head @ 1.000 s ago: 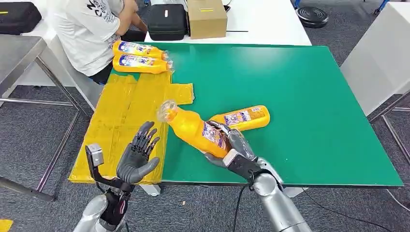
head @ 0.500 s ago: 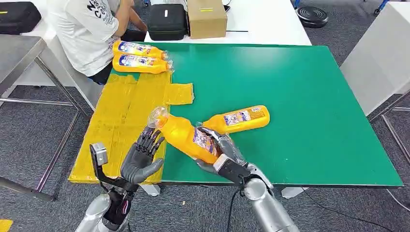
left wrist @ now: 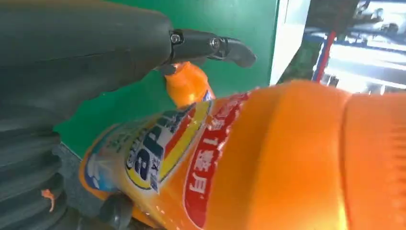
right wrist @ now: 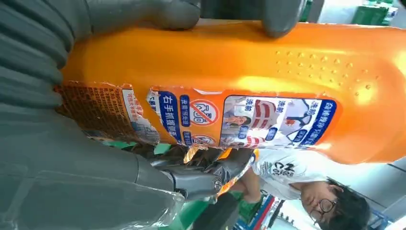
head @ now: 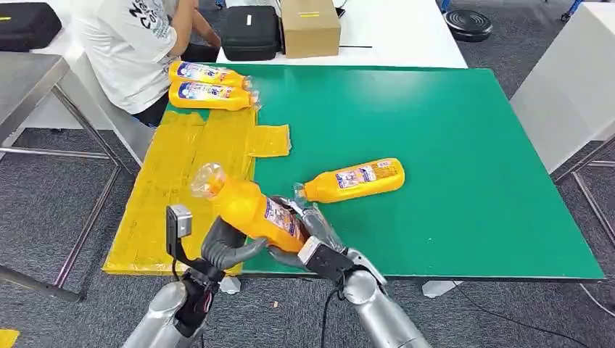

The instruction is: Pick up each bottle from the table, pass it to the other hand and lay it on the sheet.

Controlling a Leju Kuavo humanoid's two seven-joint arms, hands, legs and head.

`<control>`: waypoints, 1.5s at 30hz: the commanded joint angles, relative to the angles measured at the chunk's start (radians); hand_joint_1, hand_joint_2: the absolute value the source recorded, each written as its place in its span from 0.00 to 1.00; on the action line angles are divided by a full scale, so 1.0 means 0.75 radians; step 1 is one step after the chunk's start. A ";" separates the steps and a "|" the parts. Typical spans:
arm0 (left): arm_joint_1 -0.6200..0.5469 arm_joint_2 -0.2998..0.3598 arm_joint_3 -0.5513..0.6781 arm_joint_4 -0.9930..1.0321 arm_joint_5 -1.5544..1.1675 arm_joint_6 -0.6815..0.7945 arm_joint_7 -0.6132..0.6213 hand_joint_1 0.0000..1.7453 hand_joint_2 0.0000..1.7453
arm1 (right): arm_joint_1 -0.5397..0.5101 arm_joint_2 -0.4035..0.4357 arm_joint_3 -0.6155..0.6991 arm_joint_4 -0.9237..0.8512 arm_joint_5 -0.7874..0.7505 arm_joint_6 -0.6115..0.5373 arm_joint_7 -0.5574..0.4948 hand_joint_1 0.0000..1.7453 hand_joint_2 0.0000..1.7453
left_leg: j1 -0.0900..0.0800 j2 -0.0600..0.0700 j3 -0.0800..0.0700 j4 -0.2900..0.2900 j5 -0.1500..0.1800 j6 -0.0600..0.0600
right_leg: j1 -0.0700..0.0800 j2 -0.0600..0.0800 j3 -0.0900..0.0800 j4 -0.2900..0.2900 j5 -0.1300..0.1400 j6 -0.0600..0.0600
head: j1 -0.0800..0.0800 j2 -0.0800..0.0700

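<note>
An orange bottle [head: 250,210] [right wrist: 239,72] hangs tilted over the table's front edge, cap end up and to the left, above the yellow sheet [head: 181,167]. My right hand [head: 312,232] [right wrist: 57,158] grips its lower half. My left hand [head: 225,245] [left wrist: 72,52] lies against the underside of the bottle [left wrist: 268,158], thumb stretched out along it, fingers hidden behind it. A second orange bottle [head: 355,178] lies on its side on the green table [head: 435,145]. Two more bottles [head: 207,73] [head: 210,95] lie side by side at the sheet's far end.
A person in a white shirt [head: 130,43] sits at the far left corner, close to the two bottles. Behind the table stand a black case [head: 251,32] and a cardboard box [head: 310,25]. A grey metal table [head: 29,80] is at the left.
My right hand has carried the bottle leftward and toward me, over the sheet's edge. My left hand has come to the right, from standing apart to touching the bottle's underside.
</note>
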 commanded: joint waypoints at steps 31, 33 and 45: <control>-0.142 0.035 0.103 0.126 0.127 0.095 -0.045 0.00 1.00 | -0.014 -0.045 0.163 0.234 0.104 -0.003 0.025 1.00 1.00 | 0.001 -0.002 0.003 -0.001 -0.001 -0.002 | 0.001 -0.003 0.003 -0.001 -0.001 -0.001 | 0.000 0.000; -0.142 0.035 0.103 0.126 0.127 0.095 -0.045 0.00 1.00 | -0.014 -0.045 0.163 0.234 0.104 -0.003 0.025 1.00 1.00 | 0.001 -0.002 0.003 -0.001 -0.001 -0.002 | 0.001 -0.003 0.003 -0.001 -0.001 -0.001 | 0.000 0.000; -0.123 0.046 0.093 0.120 0.136 0.067 -0.057 0.00 1.00 | 0.000 -0.056 0.158 0.223 0.128 -0.004 0.034 1.00 1.00 | 0.002 -0.002 0.006 -0.001 -0.002 -0.002 | 0.002 -0.004 0.006 -0.001 -0.003 -0.002 | 0.001 0.000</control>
